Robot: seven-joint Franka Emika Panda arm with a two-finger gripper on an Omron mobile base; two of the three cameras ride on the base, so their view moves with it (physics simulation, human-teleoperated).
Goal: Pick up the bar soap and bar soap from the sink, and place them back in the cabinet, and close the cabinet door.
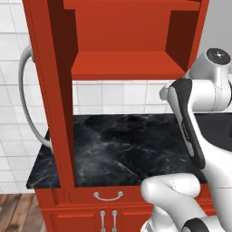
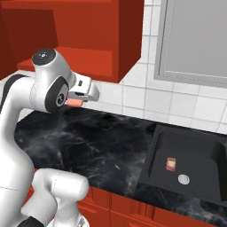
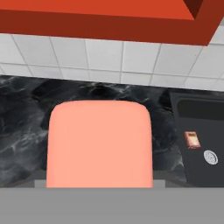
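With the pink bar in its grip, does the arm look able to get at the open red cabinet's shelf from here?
Probably yes. The gripper, shut on the pink bar soap, sits just below the cabinet, whose door stands swung open. Nothing is seen between it and the shelf, though it must rise first.

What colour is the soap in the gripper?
Salmon pink bar soap, shown best in the hand view.

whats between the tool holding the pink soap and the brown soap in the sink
A bare stretch of black marble counter, then the sink's left rim; nothing stands on it. The right base view shows the tool with the pink soap and the brown soap.
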